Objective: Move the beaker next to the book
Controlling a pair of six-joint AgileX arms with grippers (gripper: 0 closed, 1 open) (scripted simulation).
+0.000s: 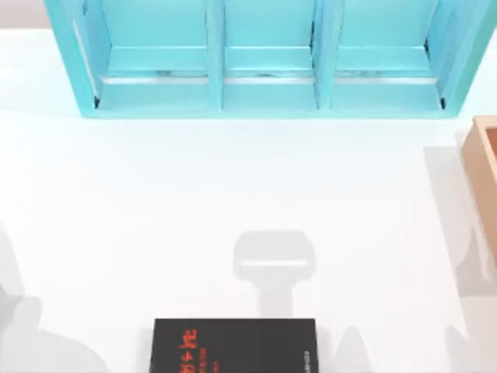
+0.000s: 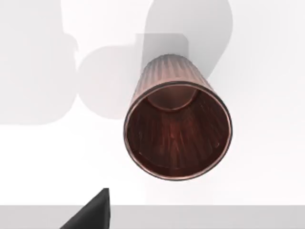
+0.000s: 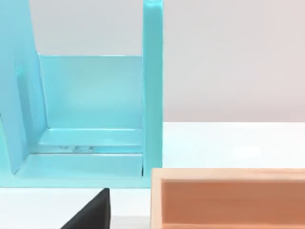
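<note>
Left end effector (image 2: 90, 212) hovers over the beaker (image 2: 177, 131), opening not discernible; right end effector (image 3: 90, 212) idles facing the box. Worktop (image 1: 116, 217): teal shelf (image 1: 264, 85) at 12 o'clock, wooden box (image 1: 485, 171) at 3, book (image 1: 233, 346) at 6. The tall, open-mouthed beaker stands on the worktop; an off-centre descent would likely clip its rim and topple it.

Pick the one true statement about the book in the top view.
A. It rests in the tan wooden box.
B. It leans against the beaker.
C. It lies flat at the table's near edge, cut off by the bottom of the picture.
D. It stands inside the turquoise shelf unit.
C: the black book lies flat at the bottom of the top view, apart from the turquoise shelf unit and the wooden box.
</note>
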